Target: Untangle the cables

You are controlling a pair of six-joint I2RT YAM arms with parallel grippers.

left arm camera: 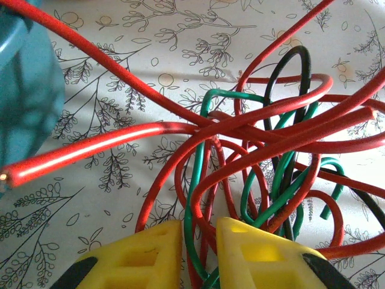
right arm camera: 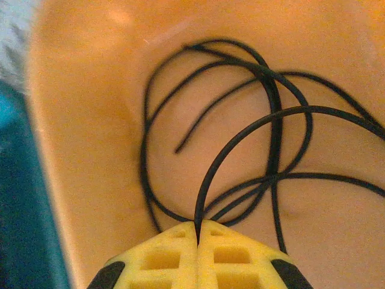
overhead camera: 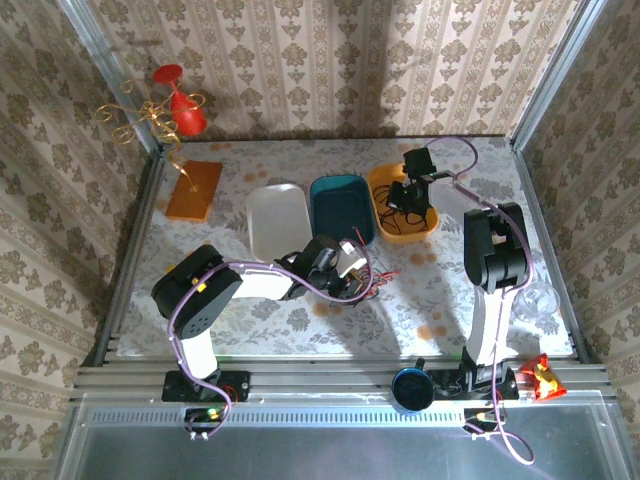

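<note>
- cables point(left arm camera: 210, 126): a tangle of red, green and black strands lying on the patterned tabletop point(left arm camera: 108, 198), near its middle and just on the near side of the teal tray point(left arm camera: 27, 102).
- the loops cross one another many times. Red strands run over most of the green and black ones.
- one thicker red strand reaches out of the tangle to the left, and its cut end lies beside the teal tray.
- left pincer point(left arm camera: 198, 253): the yellow fingers stand narrowly apart, pinching green and red strands of the tangle that run down between them.
- black cable point(right arm camera: 274, 176): a separate thin strand, coiled in loose overlapping loops inside the orange tray point(right arm camera: 90, 120).
- right pincer point(right arm camera: 198, 232): the fingers are pressed together low over the orange tray. They nip the black cable where one strand enters the seam between the tips.
- white tray point(overhead camera: 275, 220), teal tray and orange tray stand in a row from left to right across the far half of the tabletop, close beside one another.
- orange board point(overhead camera: 193, 190): flat on the tabletop at the far left, apart from the trays.
</note>
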